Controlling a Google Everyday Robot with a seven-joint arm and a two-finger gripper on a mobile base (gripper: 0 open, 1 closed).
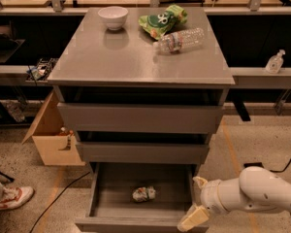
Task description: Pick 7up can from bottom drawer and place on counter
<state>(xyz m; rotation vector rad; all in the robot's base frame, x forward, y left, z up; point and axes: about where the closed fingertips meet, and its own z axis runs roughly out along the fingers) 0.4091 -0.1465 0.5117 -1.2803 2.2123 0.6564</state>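
The 7up can [144,193] lies on its side on the bare floor of the bottom drawer [136,223], which is pulled out. My gripper [197,201] hangs at the drawer's front right corner, to the right of the can and apart from it. Its two cream fingers [193,218] stand spread, open, with nothing between them. The white arm reaches in from the lower right. The grey counter [136,57] tops the cabinet above two shut drawers.
On the counter sit a white bowl [113,17], a green snack bag [162,21] and a clear water bottle [180,40] lying down. A cardboard box [53,142] stands left of the cabinet. A person's shoe [10,198] and a floor cable [58,198] are at lower left.
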